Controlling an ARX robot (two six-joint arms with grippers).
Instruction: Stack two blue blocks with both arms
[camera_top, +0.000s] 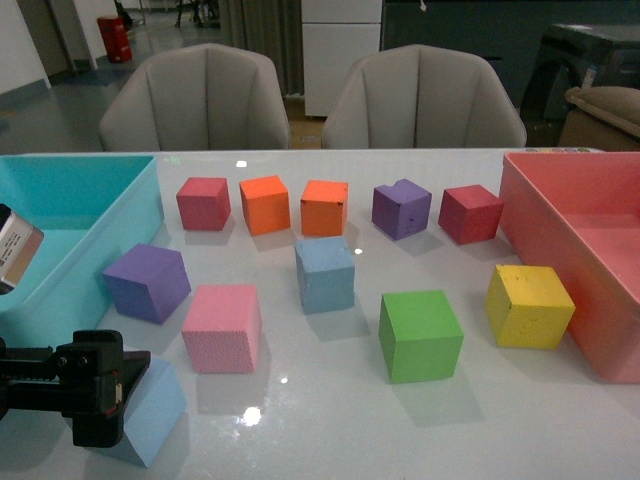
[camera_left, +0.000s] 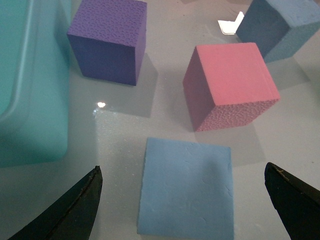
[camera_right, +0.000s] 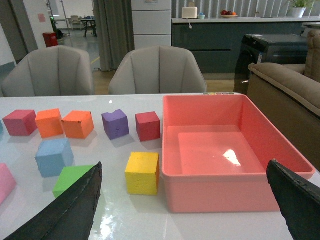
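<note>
**Left claw straddles near blue block; right claw idle**

Front view: left gripper (camera_top: 110, 395) is low at the table's near-left corner, partly hiding the near blue block (camera_top: 158, 412); finger spacing is unreadable here. Left wrist view: fingers (camera_left: 75, 205) are apart, with the block between them, untouched. The second blue block (camera_top: 325, 273) sits mid-table, beyond the pink block (camera_top: 222, 327). Right gripper (camera_right: 184, 167) shows only in its own wrist view: spread wide, empty, facing the pink bin (camera_right: 220, 195).

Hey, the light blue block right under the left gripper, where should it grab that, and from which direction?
Take the near blue block by its two opposite side faces, coming down at a slant. It lies flat, roughly square to the open left gripper, which stands astride it with room on each side. Those faces look clear; the pink block sits apart beyond it.
</note>
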